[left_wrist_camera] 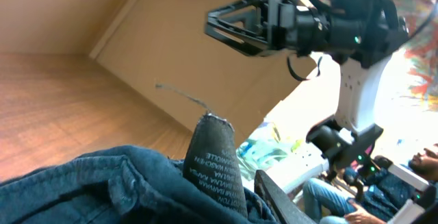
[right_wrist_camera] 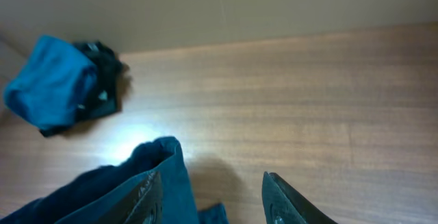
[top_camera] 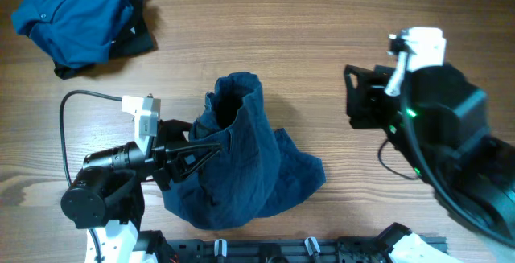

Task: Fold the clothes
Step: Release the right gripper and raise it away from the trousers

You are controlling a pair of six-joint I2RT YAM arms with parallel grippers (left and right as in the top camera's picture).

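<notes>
The clothes are two heaps. A dark navy piece [top_camera: 241,154] lies bunched at the table's middle, one end standing up in a peak [right_wrist_camera: 161,155]. A brighter blue shirt [top_camera: 72,18] sits crumpled at the far left corner, also seen as the shirt [right_wrist_camera: 51,80] in the right wrist view. My left gripper [top_camera: 211,148] is pushed into the navy piece's left edge. Cloth and a printed label [left_wrist_camera: 215,166] fill its jaws; one finger [left_wrist_camera: 274,196] shows and the other is buried. My right gripper [top_camera: 358,98] hangs apart from the cloth, open, nothing between its fingers [right_wrist_camera: 287,200].
Bare wooden table [top_camera: 322,22] stretches between the navy piece and the right arm. A black rail [top_camera: 306,251] runs along the front edge. A black cable [top_camera: 80,96] loops behind the left arm. Beyond the table's near side are clutter and seated people [left_wrist_camera: 356,196].
</notes>
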